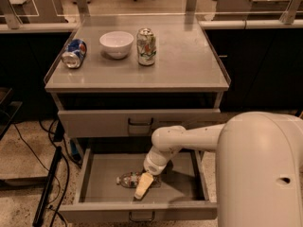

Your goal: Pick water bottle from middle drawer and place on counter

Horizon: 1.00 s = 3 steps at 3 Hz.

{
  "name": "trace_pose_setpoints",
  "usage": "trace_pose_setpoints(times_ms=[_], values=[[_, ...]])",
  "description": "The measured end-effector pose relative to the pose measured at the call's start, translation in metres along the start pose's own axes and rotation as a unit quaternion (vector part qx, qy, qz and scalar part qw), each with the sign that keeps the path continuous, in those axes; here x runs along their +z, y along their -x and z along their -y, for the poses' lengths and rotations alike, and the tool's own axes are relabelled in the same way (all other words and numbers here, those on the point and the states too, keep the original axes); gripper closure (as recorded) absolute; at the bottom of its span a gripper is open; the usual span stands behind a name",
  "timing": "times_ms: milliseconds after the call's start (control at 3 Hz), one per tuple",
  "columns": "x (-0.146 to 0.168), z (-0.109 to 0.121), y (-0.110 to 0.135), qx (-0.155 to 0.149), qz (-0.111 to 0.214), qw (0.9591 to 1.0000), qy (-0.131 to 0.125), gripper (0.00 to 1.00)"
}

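The water bottle lies on its side on the floor of the open middle drawer, partly hidden behind my gripper. My gripper hangs down into the drawer on the white arm, with its cream fingers right over the bottle's right end. The counter is the grey cabinet top above the drawers.
On the counter stand a white bowl, an upright green-and-white soda can and a blue crushed can on its side at the left. A shut drawer front with a black handle sits above the open drawer. Black cables lie on the floor at left.
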<state>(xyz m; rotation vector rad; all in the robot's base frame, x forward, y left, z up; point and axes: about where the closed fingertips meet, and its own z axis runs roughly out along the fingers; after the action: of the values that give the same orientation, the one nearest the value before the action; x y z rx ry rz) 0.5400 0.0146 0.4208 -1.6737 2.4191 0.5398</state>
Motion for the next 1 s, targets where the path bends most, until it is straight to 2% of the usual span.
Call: trace_pose_setpoints(times_ms=[333,1000], values=[[0.013,0.009,-0.001,0.003,0.005,1.0000,0.008,0.00],[0.046,0.013,-0.002,0.004,0.006,0.9996,0.028,0.00]])
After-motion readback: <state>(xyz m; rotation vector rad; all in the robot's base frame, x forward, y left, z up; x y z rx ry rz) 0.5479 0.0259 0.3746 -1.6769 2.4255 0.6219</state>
